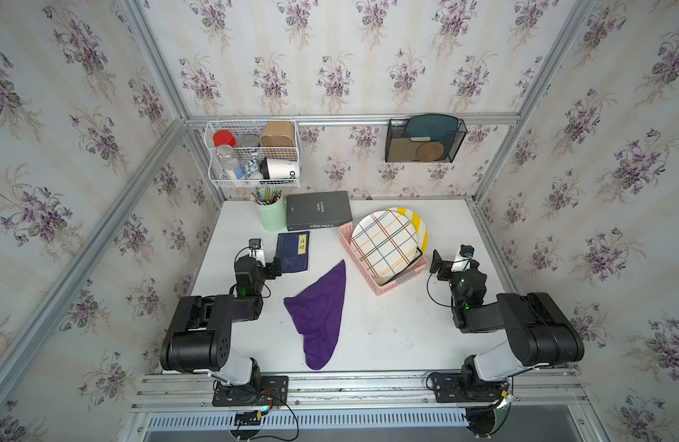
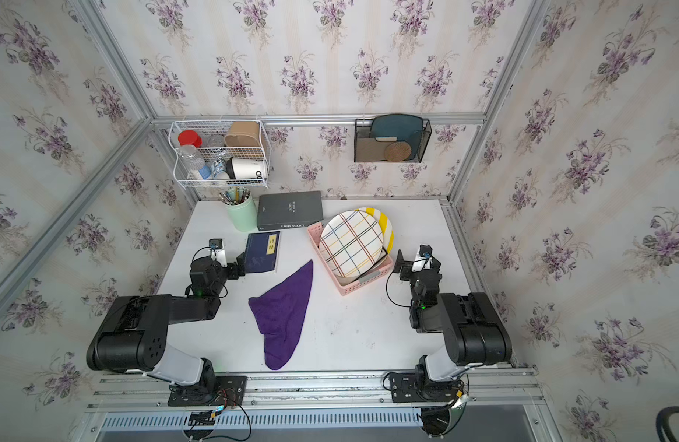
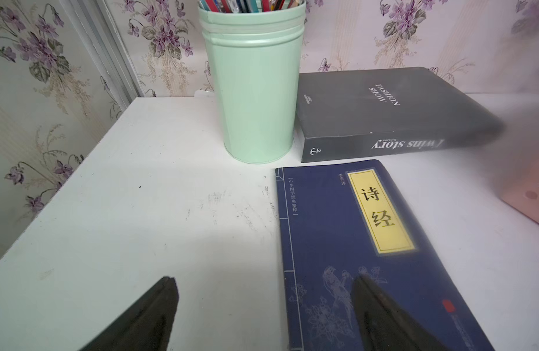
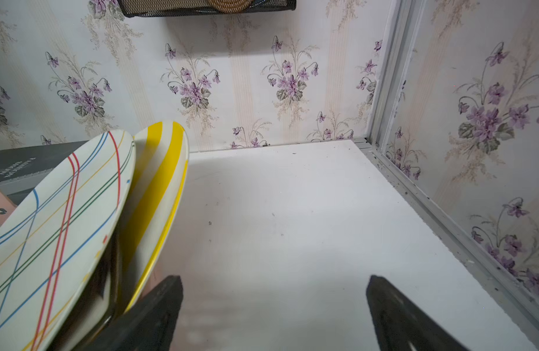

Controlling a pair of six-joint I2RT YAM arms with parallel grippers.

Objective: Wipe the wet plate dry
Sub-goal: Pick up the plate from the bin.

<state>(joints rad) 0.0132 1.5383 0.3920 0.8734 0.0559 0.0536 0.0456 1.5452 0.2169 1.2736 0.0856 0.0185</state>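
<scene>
On table [image 1: 407,325]: 2 plates [image 1: 384,245] in 1 basket [image 1: 345,235] | 1 purple cloth [image 1: 322,310] | left pincer [image 3: 263,279], right pincer [image 4: 273,278] apart

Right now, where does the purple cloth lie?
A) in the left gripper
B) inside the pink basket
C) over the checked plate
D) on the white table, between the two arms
D: in both top views the purple cloth lies on the white table, outside the pink basket, with nothing holding it.

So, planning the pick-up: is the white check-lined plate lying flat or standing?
Standing tilted: the check-lined white plate leans on edge in the pink plastic basket, in front of the yellow-striped plate.
</scene>
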